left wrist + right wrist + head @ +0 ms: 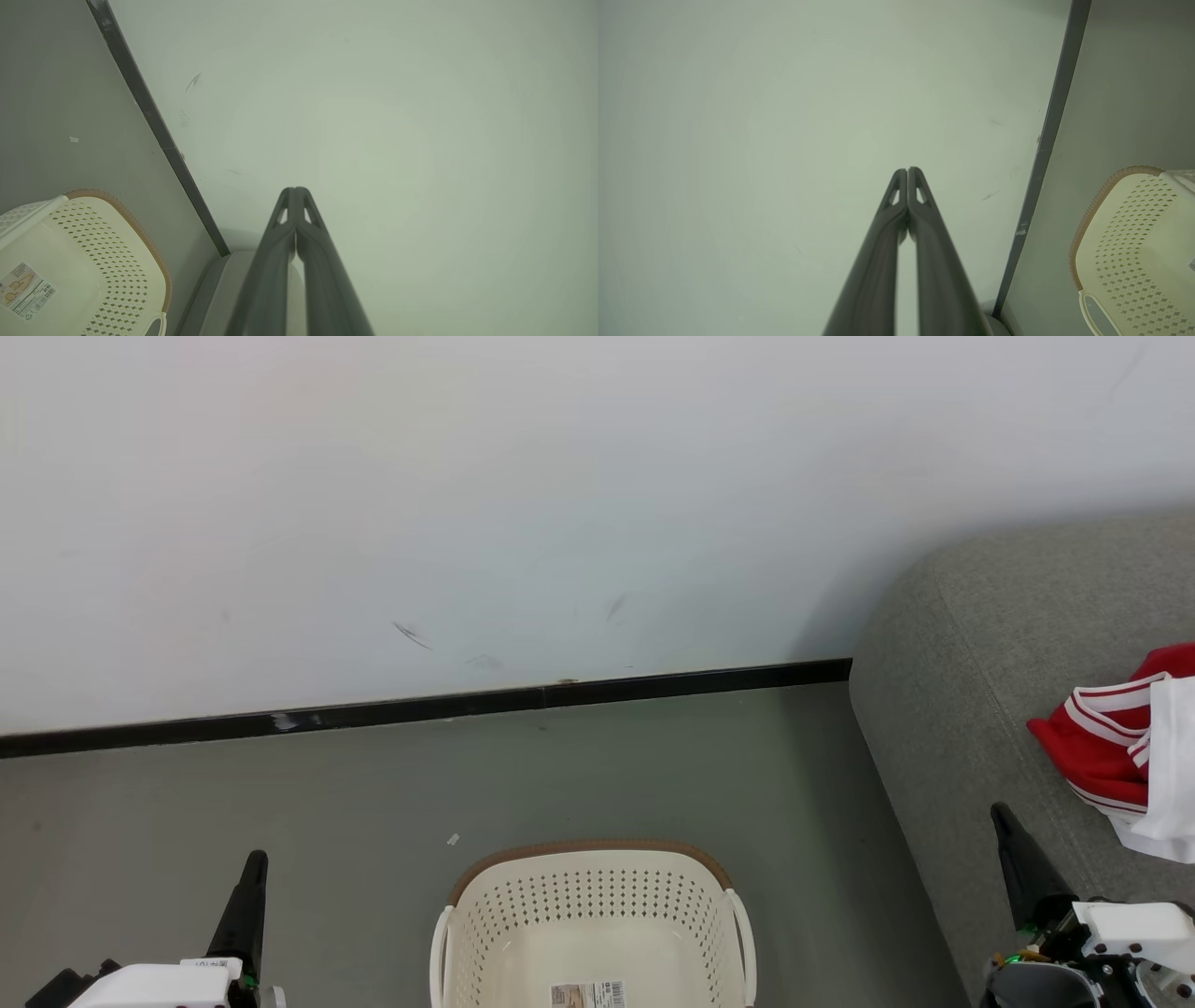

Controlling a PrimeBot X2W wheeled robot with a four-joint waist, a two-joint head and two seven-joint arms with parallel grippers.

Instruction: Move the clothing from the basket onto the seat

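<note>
The jersey (1116, 751) lies on the sofa (962, 644) at the right edge of the frame. The basket (588, 847), bottom centre, holds just its label (586, 995). The left fingers (275, 252) and right fingers (880, 252) are pressed together, empty. The task looks done.

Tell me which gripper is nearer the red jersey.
The right gripper: shut, it stands over the sofa, close beside the jersey; the left gripper is across the basket, over the floor.
</note>
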